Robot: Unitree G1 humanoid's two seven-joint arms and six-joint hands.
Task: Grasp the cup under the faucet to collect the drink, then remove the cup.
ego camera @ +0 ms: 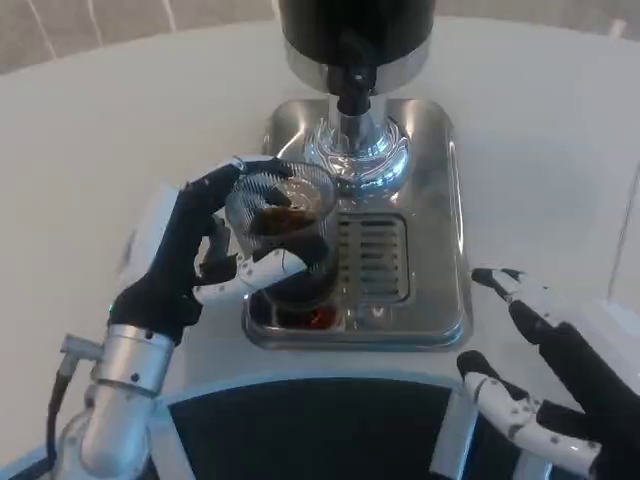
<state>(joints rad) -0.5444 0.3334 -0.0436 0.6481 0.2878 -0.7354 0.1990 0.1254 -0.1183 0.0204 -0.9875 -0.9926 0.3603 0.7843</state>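
My left hand [205, 255] is wrapped around the cup [283, 235], fingers curling round its near side and its far rim, so I have it firmly in my grip. The cup is a clear ribbed glass with dark drink in it. It is upright at the left part of the steel drip tray [430, 215], just left of the slotted grate [371, 260] and a little to the left and front of the faucet [352, 90], not directly beneath it. I cannot tell whether its base touches the tray or is lifted off it.

The faucet hangs from the black dispenser [355, 25] at the back, above a shiny chrome column [358, 145] that rises from the tray.

My right hand [545, 380] is held up at the near right, just beside the tray's right edge, fingers spread and holding nothing. It hovers over the white table [90, 140], which runs out on all sides of the tray. A dark curved panel [310, 430] with a pale rim sits at the near edge between my two forearms.
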